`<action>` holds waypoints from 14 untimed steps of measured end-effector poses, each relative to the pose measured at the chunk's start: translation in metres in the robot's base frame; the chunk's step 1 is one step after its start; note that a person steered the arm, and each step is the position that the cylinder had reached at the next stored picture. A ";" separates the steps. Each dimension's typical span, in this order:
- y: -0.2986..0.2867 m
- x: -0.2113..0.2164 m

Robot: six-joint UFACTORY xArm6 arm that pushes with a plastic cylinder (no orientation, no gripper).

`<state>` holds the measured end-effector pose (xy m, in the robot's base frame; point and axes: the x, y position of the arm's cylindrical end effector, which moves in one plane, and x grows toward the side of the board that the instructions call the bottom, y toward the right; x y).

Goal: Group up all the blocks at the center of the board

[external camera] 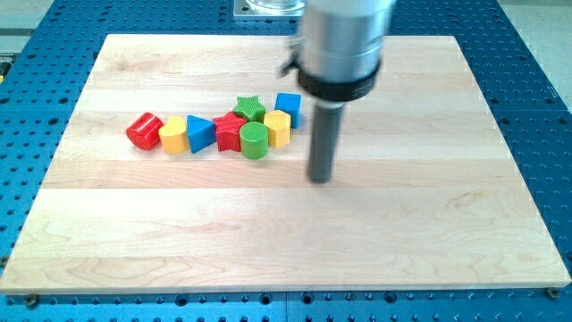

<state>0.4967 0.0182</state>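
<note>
So here's where we're at: all eight blocks sit in one loose row on the surface (134, 241), a bit toward the view's left of the middle. Going left to right we've got the red cylinder (142, 131), the yellow heart (172, 135), the blue triangle (199, 133), the red star (230, 131), the green cylinder (254, 140), the green star (249, 108) behind it, the yellow hexagon-ish block (278, 128), and the blue cube (288, 107). Most look like they're touching their neighbours.

We don't have a hand on this rig, so nothing is released or clenched, just a rod. Our tip (321, 179) sits just right of the cluster, near the yellow hexagon-ish block, not touching anything.

What could go wrong, as we see it: shoving leftward from here would carry the row further off centre. A push on a cylinder's curved side could also squirt it sideways and split the group. Clipping a star point might spin it.

Containers: none here, nothing to fill.
</note>
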 end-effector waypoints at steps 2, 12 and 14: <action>-0.028 -0.020; -0.145 -0.086; -0.240 0.016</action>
<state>0.5128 -0.2217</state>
